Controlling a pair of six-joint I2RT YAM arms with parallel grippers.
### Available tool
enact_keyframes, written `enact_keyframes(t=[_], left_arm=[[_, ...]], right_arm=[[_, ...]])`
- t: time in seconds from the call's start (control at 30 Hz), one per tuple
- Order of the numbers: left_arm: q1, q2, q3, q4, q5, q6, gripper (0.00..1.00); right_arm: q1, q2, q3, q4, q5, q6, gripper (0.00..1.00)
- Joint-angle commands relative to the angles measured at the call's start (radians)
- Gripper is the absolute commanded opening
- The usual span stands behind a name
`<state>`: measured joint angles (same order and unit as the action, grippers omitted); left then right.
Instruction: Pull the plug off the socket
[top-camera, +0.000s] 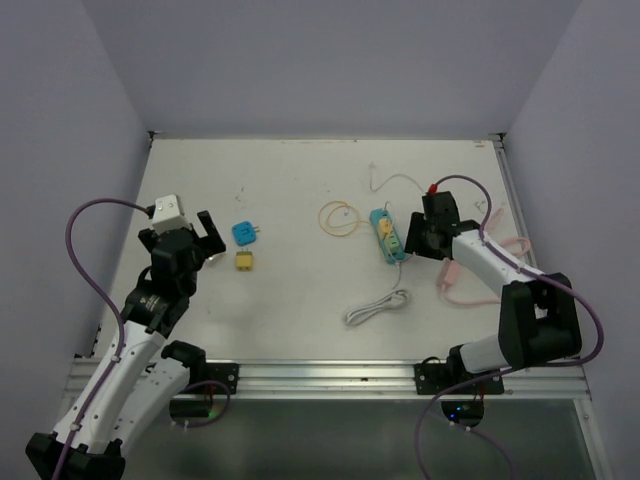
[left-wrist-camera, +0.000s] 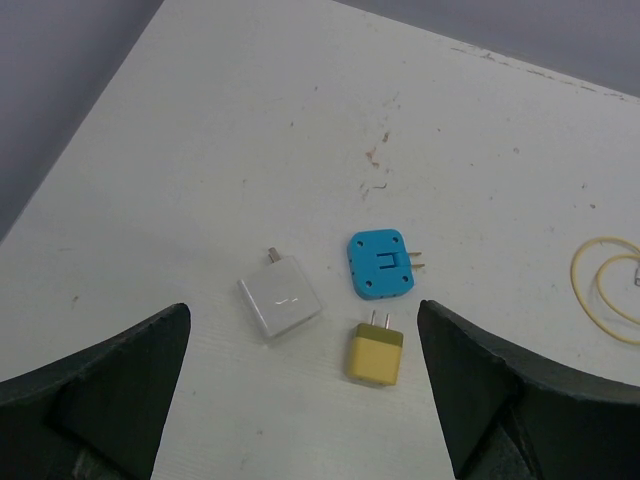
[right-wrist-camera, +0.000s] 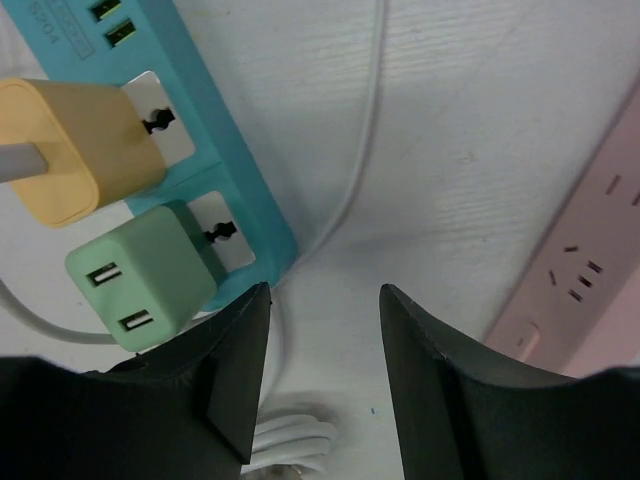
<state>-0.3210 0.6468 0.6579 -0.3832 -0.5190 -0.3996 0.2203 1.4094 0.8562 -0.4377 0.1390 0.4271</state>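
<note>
White tabletop (top-camera: 300, 180) carries a teal plastic power strip (right-wrist-camera: 215, 130). Its square mint-green plug (right-wrist-camera: 150, 275) sits just left of the nearer right gripper (right-wrist-camera: 322, 310), spread and empty.

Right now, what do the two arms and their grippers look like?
The left arm and right arm have white links and black joints, each trailing a purple cable. The left gripper and right gripper are black with broad, blunt fingers. A white box tops the left wrist; a red connector sits by the right.
</note>
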Motion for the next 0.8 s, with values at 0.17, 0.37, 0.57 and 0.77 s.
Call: enact_keyframes(t=[0.17,0.37,0.57,0.77], left_arm=[[0.008,-0.003,-0.001,0.036,0.011,0.019,1.00],[0.008,0.007,-0.003,0.037,0.011,0.022,0.99],[0.008,0.013,-0.001,0.040,0.013,0.021,1.00],[0.008,0.014,-0.001,0.037,0.014,0.022,1.00]], right_arm=[[0.005,0.053,-0.017,0.168,-0.236,-0.027,0.52],[0.048,0.091,-0.033,0.198,-0.309,-0.053,0.53],[0.141,0.089,-0.034,0.185,-0.254,-0.068,0.54],[0.152,0.020,-0.101,0.243,-0.187,-0.048,0.54]])
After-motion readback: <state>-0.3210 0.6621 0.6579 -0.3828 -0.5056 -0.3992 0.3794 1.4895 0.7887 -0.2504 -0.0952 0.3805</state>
